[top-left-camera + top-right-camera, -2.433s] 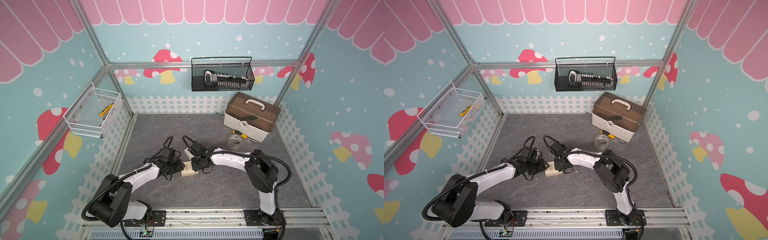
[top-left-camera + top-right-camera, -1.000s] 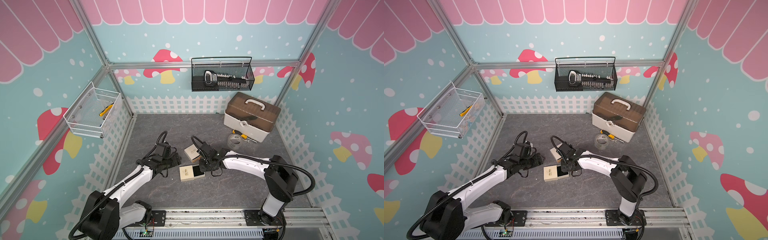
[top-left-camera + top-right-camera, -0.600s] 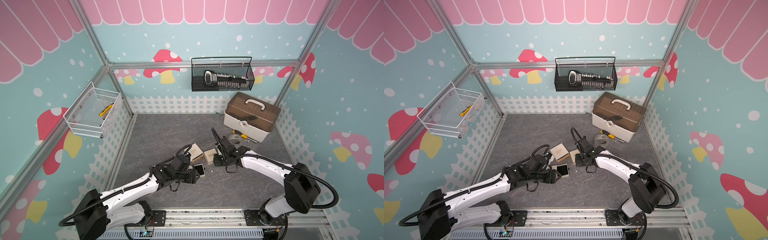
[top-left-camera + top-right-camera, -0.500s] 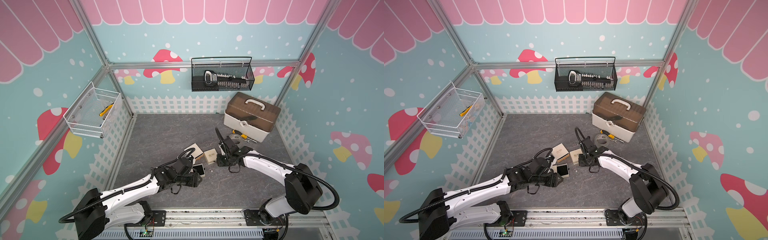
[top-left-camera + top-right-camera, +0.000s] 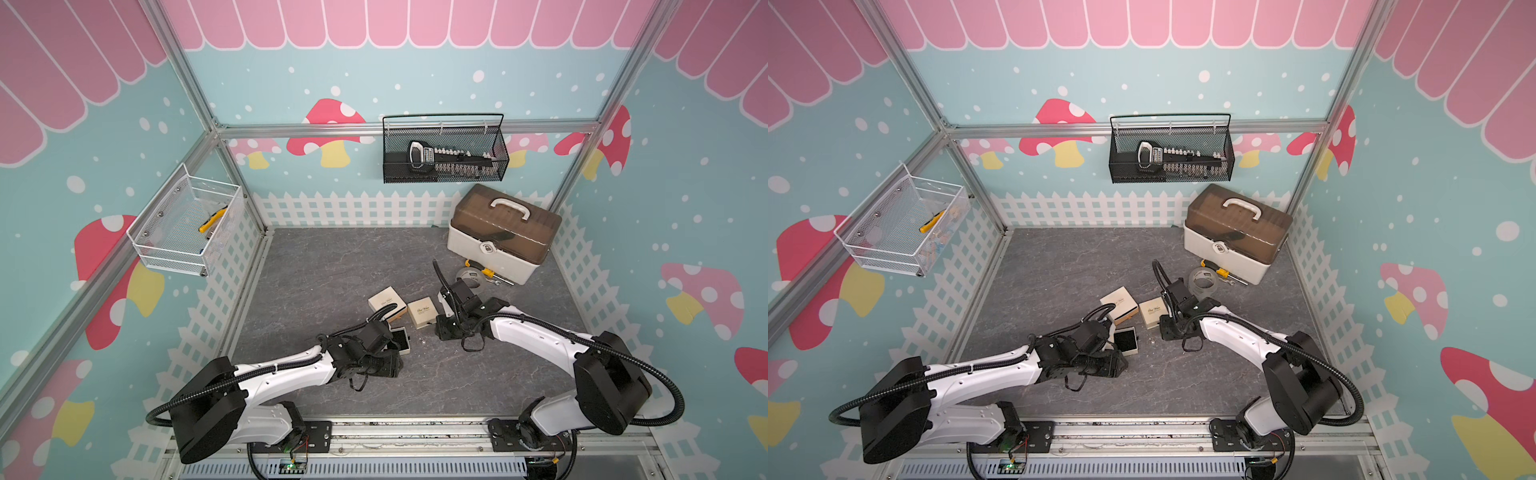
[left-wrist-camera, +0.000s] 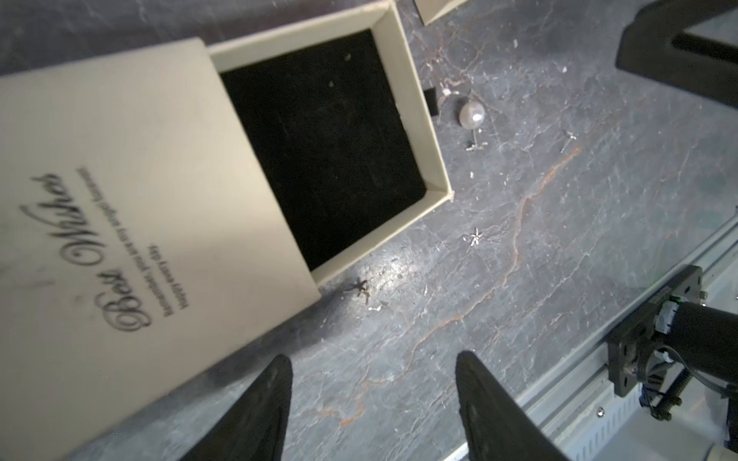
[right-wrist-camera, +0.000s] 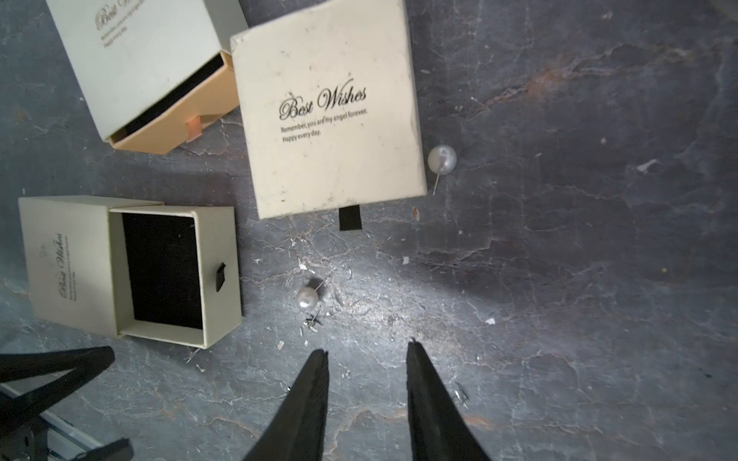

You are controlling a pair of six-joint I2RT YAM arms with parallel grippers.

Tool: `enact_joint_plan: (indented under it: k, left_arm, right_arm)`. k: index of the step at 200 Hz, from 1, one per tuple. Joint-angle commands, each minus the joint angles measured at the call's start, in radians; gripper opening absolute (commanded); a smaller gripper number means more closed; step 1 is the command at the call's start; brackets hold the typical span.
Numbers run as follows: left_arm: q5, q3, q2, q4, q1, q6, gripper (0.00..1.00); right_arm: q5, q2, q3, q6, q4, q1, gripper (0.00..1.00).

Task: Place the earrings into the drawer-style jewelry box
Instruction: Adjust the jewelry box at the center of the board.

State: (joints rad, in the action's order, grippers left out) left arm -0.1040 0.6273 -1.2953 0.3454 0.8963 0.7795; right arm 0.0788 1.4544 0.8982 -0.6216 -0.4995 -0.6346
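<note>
The left gripper (image 6: 375, 403) has its fingers spread wide with nothing between them, poised over bare floor (image 6: 519, 319) just beside the drawer box (image 6: 425, 131). The right gripper (image 7: 367, 399) has its fingers set narrow but apart, likewise empty, aimed at the floor between the boxes. The earrings (image 6: 475, 238) lie loose on the floor, outside the box. One star sits near the drawer's open corner and a second star (image 6: 359, 286) lies in shadow just beside the sleeve edge. What appear to be further small pieces (image 6: 475, 145) lie next to a pearl stud (image 6: 471, 115), though their exact form cannot be confirmed at this size. The drawer is pulled out and its black lining is bare. In the right wrist view one small piece (image 7: 312, 325) lies by the pearl, ahead of the fingertips. Handling: each earring is judged very light, rigid, thin and lying flat on a hard surface — expect it to slide or flick away under a closing finger. Take hold across the star body with the fingertips down at the floor, and close slowly; the thin post would likely bend if pinched. Release low over the lining.
</note>
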Motion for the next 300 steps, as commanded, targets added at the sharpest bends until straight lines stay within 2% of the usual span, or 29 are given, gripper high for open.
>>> enact_joint_plan:
  k: [1,50,75,93,120,150,202,300]
  left_arm:
    - [0.050,-0.032,0.023,-0.045,-0.049,0.040,0.65]
    - [-0.042,-0.119,0.077,-0.181,-0.230,0.048,0.64]
    - [-0.074,-0.123,0.118,-0.183,-0.309,0.020,0.64]
    - [-0.054,-0.115,0.181,-0.152,-0.327,-0.018,0.65]
    - [-0.011,-0.123,0.276,-0.113,-0.379,-0.030,0.67]
    - [-0.116,-0.196,0.346,-0.205,-0.480,0.022,0.70]
    - [-0.250,-0.227,0.309,-0.302,-0.482,0.012,0.71]
    - [-0.264,-0.241,0.271,-0.319,-0.482,0.007,0.71]
  right_arm:
    - [-0.016,-0.040,-0.015,0.050,-0.012,0.001,0.33]
    - [0.018,-0.090,-0.047,0.116,-0.007,0.001,0.33]
    - [0.109,-0.105,-0.052,0.181,-0.017,-0.004,0.34]
    - [0.146,-0.107,-0.056,0.209,-0.022,-0.048,0.33]
    - [0.151,-0.067,-0.034,0.275,-0.068,-0.128,0.27]
    - [0.135,-0.019,-0.005,0.356,-0.131,-0.167,0.24]
    - [0.128,0.086,0.055,0.420,-0.157,-0.198,0.25]
    - [0.116,0.206,0.123,0.413,-0.164,-0.229,0.29]
